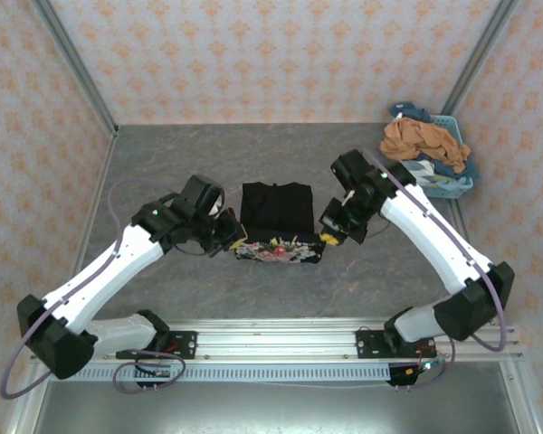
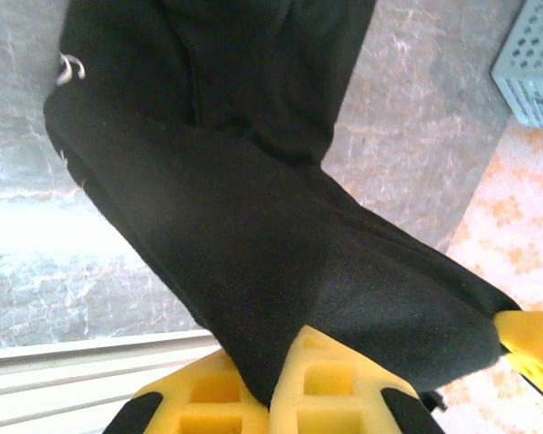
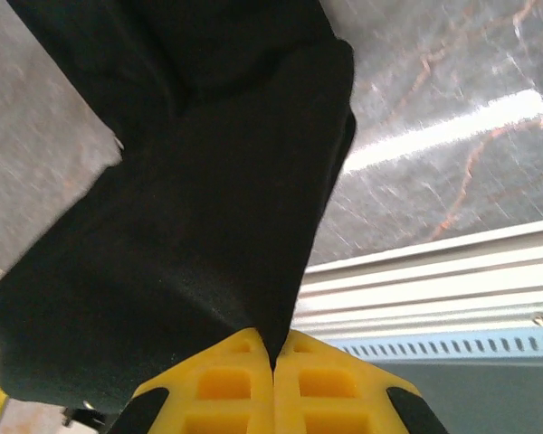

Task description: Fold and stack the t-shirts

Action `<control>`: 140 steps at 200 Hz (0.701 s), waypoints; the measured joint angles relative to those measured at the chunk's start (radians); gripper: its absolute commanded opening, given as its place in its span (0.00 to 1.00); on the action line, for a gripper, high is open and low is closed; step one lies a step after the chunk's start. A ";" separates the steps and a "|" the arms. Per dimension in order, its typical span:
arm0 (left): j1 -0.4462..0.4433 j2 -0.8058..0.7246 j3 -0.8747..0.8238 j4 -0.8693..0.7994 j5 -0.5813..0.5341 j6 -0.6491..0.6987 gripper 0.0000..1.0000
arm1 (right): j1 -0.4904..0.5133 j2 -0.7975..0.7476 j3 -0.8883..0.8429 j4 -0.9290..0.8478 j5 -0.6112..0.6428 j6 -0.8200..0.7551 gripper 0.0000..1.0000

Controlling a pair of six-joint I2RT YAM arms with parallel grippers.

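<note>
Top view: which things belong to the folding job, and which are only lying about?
Job: black tee, pinched at its near corners by the left gripper and the right gripper; orange tee and blue tee, heaped in the basket.
Lying about: basket; table.

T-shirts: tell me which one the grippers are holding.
The black t-shirt with the rose print, mid-table; the orange t-shirt and blue cloth lie in the basket.

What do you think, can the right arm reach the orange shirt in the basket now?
Probably not yet: the right tool is shut on the black t-shirt. The orange shirt lies uncovered atop the basket, near that arm.
</note>
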 measured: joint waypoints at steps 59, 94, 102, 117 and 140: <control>0.127 0.256 0.189 -0.021 0.029 0.051 0.00 | -0.095 0.251 0.190 0.025 -0.010 -0.043 0.00; 0.192 0.478 0.389 -0.047 0.033 0.117 0.00 | -0.150 0.446 0.372 0.042 -0.011 -0.073 0.00; 0.206 0.523 0.422 -0.046 0.035 0.130 0.00 | -0.161 0.504 0.429 0.046 -0.013 -0.082 0.00; 0.229 0.612 0.478 -0.045 0.035 0.148 0.03 | -0.177 0.615 0.531 0.053 -0.018 -0.095 0.00; 0.264 0.772 0.600 -0.048 0.041 0.174 0.05 | -0.196 0.784 0.677 0.059 -0.021 -0.109 0.00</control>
